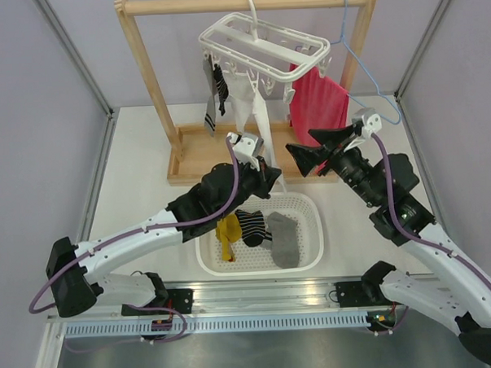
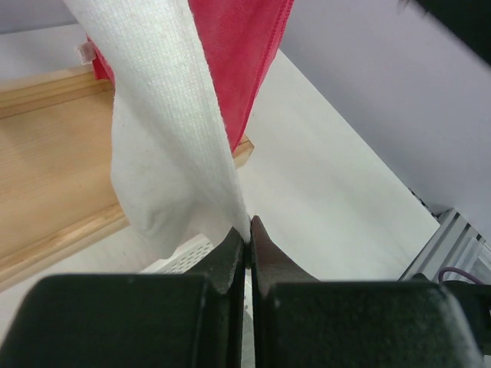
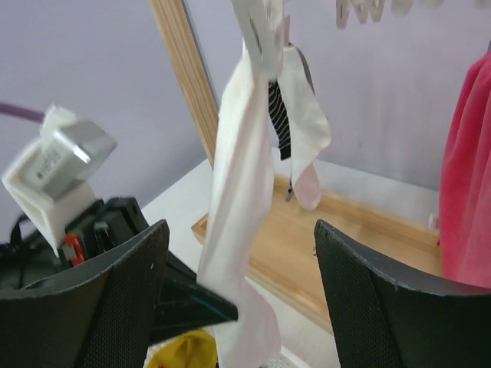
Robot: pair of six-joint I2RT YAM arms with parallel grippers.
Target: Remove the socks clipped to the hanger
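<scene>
Socks (image 1: 250,110) are still on the hanger (image 1: 260,45), so what's the plan here? (jo)

Start at the left pincer (image 2: 248,230). It's clenched right on the bottom edge of the long white sock (image 2: 165,115), with nothing else between the fingers. Grabbing low makes sense to me: the clip holds the top, so a pull from the toe end should pop it free. (mel)

And the other arm? (jo)

The right pincer (image 3: 239,230) is released, jaws wide. In the top view it faces that same sock from about 4 o'clock and isn't touching it. My guess is it's on standby, or lined up for the shorter white sock (image 3: 311,142) behind. (mel)

Where does stuff land? (jo)

In the white basket (image 1: 317,230) on the bench (image 1: 131,181), at 6 o'clock from the hanger, so pretty much under the drop. It already has a yellow sock (image 1: 227,236), a striped sock (image 1: 251,224) and a grey sock (image 1: 285,241) in it. Up top, the hanger hooks over the wooden rack (image 1: 147,82), with a couple of darker socks (image 1: 211,112) clipped at its 9 o'clock end. The red towel (image 1: 315,103) at 3 o'clock isn't ours, but it'd be easy to snag. (mel)
</scene>
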